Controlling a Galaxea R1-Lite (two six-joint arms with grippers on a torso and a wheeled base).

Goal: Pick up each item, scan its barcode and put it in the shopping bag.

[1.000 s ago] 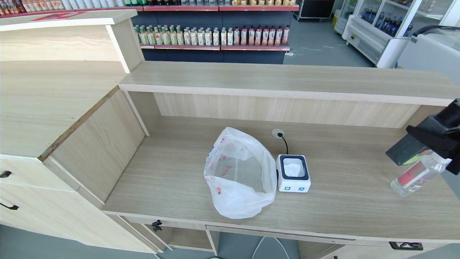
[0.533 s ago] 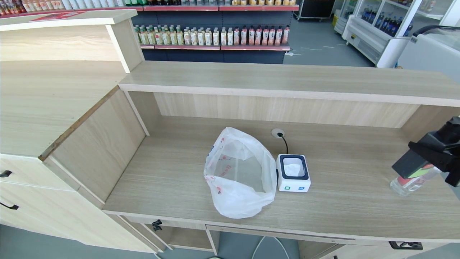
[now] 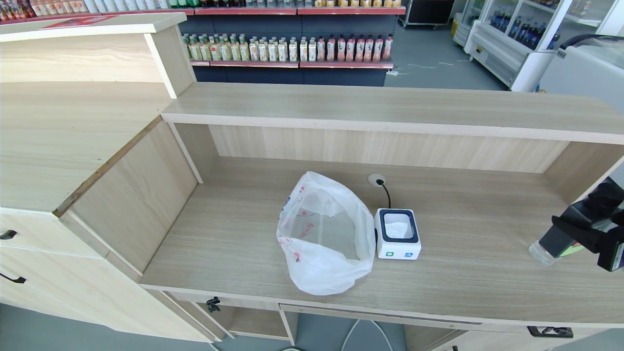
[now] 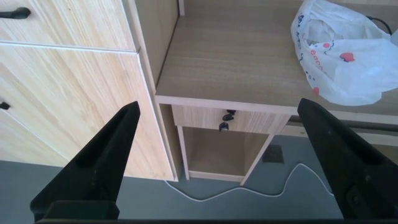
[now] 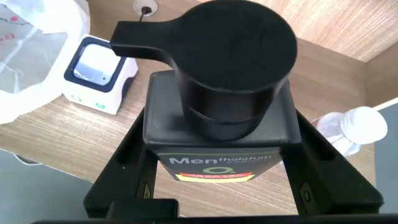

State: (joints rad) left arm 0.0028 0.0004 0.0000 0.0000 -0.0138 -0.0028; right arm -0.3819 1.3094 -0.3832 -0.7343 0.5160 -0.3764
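Note:
My right gripper is shut on a dark pump bottle with a black pump top and a green and red label, low over the counter's far right end. From the right wrist, the pump bottle sits between the two fingers of the gripper. A clear water bottle stands on the counter behind it, mostly hidden; its cap end shows. The white shopping bag stands open mid-counter beside the white barcode scanner. My left gripper hangs open below the counter's front left corner.
A raised wooden ledge runs behind the counter, with a side wall on the left. The scanner's cable goes into a hole at the back. Drawers and an open shelf lie under the counter.
My right gripper with the pump bottle has come down and toward the counter's near right edge, now covering most of the water bottle. Bag and scanner have not moved.

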